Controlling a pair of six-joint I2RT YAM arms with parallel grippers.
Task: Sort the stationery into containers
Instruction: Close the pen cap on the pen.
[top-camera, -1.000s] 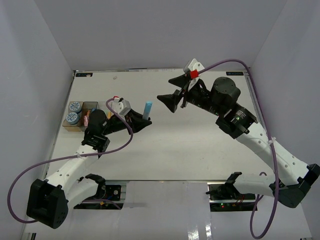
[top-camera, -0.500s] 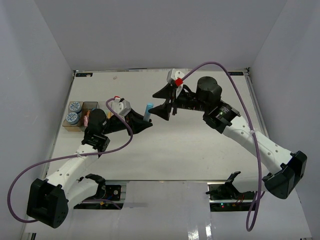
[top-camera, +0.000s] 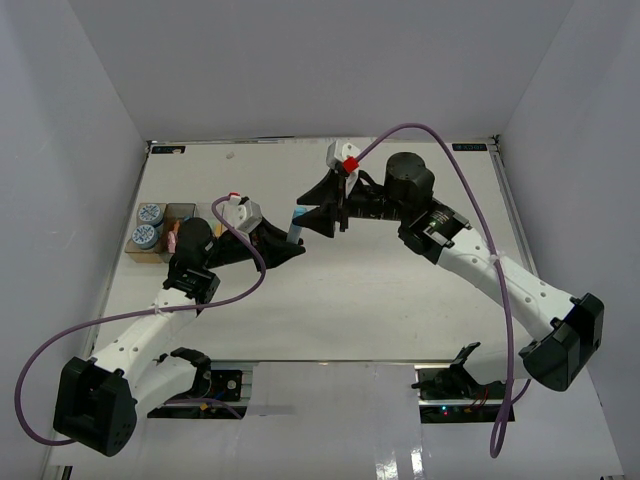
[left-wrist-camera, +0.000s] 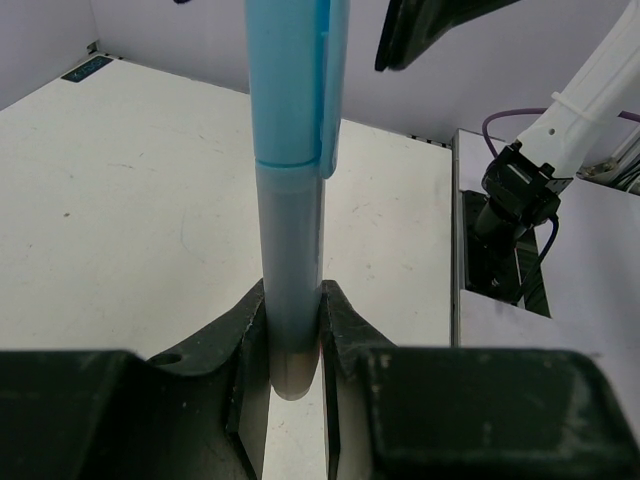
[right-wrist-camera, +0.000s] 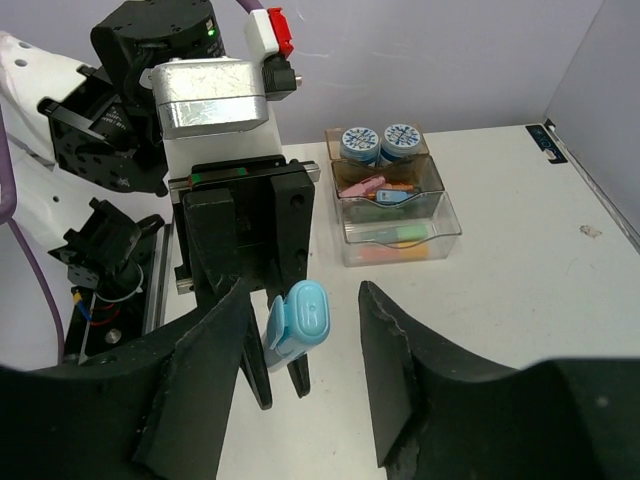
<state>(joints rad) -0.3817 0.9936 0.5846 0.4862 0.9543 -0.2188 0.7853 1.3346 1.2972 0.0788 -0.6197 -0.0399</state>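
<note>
Left fingers: my left gripper (left-wrist-camera: 293, 345) has its fingers (left-wrist-camera: 345, 340) pinched narrow on the bottom end of the pen (left-wrist-camera: 290, 150), one on each side.
Pen: I count one. It is pale blue with a clipped cap and sticks straight out of the left jaws, cap end away from them, over the middle-left of the table (top-camera: 400, 300).
Right fingers: my right gripper (right-wrist-camera: 302, 292) is about half open and closing, with one finger (right-wrist-camera: 395, 350) on each side of the pen's cap. A gap shows on both sides, so nothing touches.
Bins: I count three (right-wrist-camera: 445, 225) in a row at the table's left side, one tan and two clear. My left arm partly hides them in the top view.
Rolls: I count two (right-wrist-camera: 357, 142), blue and white, side by side in the tan bin at the row's left end.
Pieces: the middle bin holds pink, orange and blue pieces (right-wrist-camera: 385, 190). The other clear bin shows green and orange through its wall. They overlap, so I cannot give a firm count.
Change: a second ago my right gripper hung well to the right of the pen, and half a second ago it was just beside it. Now it sits around the cap. The left gripper, pen, rolls and bins are where they were.
</note>
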